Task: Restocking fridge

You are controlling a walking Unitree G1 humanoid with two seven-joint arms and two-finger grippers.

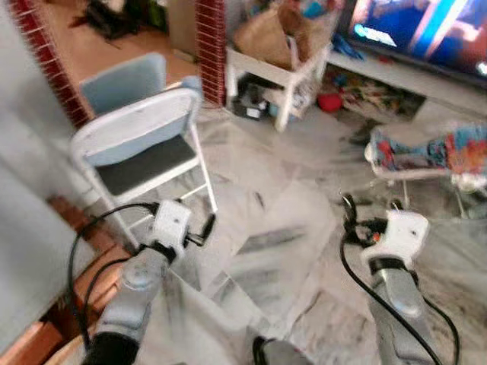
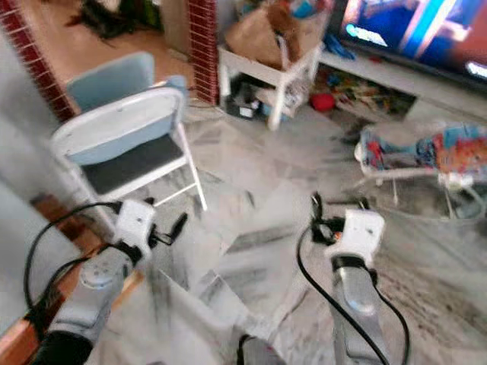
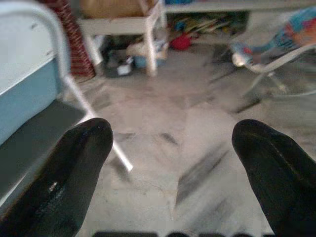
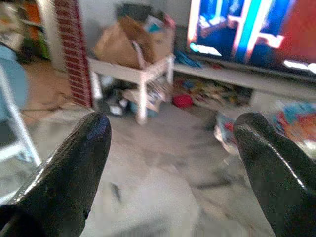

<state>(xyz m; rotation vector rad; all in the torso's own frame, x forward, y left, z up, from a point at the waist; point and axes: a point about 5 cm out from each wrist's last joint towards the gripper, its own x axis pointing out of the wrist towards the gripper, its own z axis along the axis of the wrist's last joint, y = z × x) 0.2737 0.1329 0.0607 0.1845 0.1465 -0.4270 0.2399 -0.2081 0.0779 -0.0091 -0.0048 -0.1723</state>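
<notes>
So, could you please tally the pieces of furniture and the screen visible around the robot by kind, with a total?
Folding chair: 1
White side table: 1
Colourful baby bouncer: 1
TV screen: 1
Blue chair behind the folding chair: 1
Low TV bench: 1
Total: 6

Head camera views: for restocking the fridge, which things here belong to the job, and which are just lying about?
For the job:
- left gripper, fingers open, holding nothing
- right gripper, fingers open, holding nothing

Just lying about:
- folding chair
- white side table with a brown bag
- TV screen
- colourful bouncer seat
</notes>
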